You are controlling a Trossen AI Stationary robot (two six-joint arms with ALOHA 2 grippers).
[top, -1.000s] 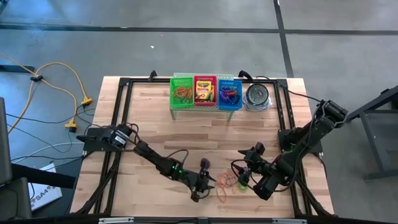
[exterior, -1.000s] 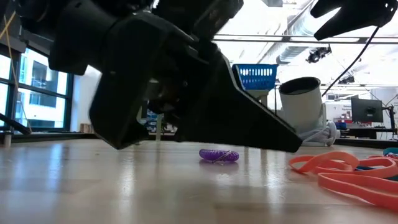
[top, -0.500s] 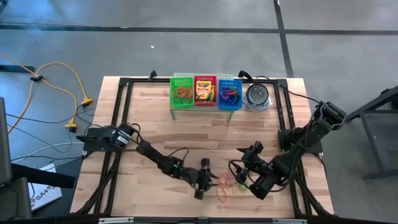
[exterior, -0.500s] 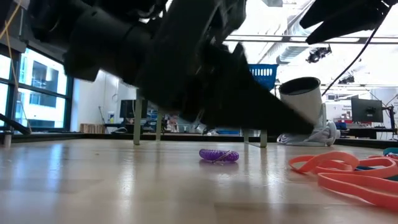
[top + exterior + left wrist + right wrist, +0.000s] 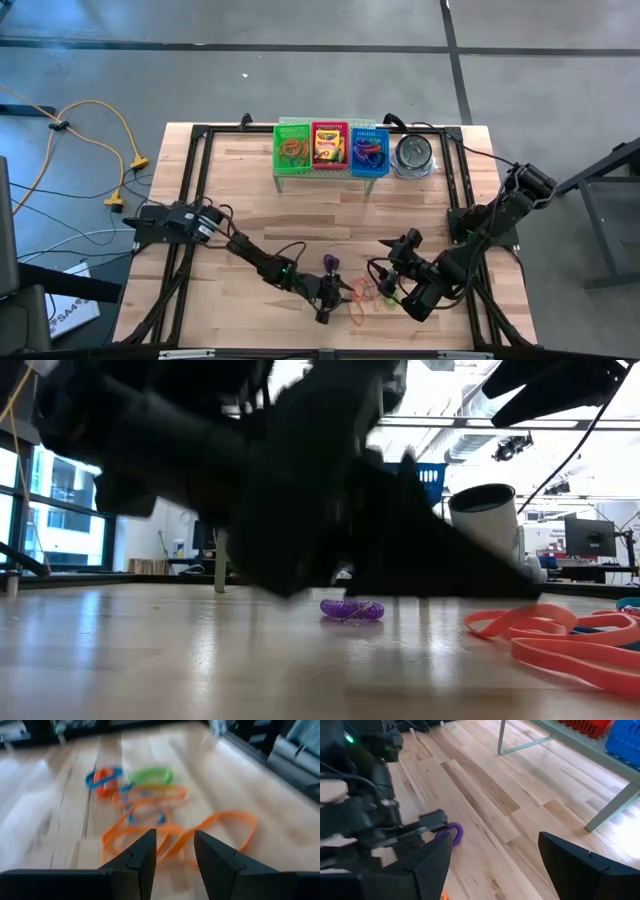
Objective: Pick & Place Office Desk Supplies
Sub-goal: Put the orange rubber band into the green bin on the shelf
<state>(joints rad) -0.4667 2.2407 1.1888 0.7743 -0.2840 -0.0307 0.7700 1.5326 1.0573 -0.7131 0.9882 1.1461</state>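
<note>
On the wooden table [image 5: 250,200] the loose rubber bands [image 5: 366,293] lie in one small heap toward six o'clock, between the two grippers; the left wrist view separates them best: about three orange loops [image 5: 165,827], one green loop [image 5: 151,774], one short orange-red band ringed by a blue one [image 5: 103,778], with bits of blue among the orange, though the tangle makes an exact count uncertain. One purple coiled band [image 5: 351,609] lies apart from the heap, just toward twelve o'clock of the left gripper [image 5: 334,297]. That gripper hangs low at the heap's nine o'clock edge, its two dark fingers [image 5: 140,857] a narrow gap apart and empty, with the orange loops seen through the gap. The right gripper [image 5: 407,290] sits at the heap's three o'clock side, its fingers [image 5: 427,862] spread wide and gripping nothing. At twelve o'clock, on a raised rack, stand three mesh baskets in a row: one green basket [image 5: 293,131] with orange bands in it, one red basket [image 5: 329,127] with a yellow-and-green crayon box [image 5: 327,143], and one blue basket [image 5: 369,133] with purple and red bands. One round metal tin [image 5: 412,155] stands just beside the blue basket on its three o'clock side.
</note>
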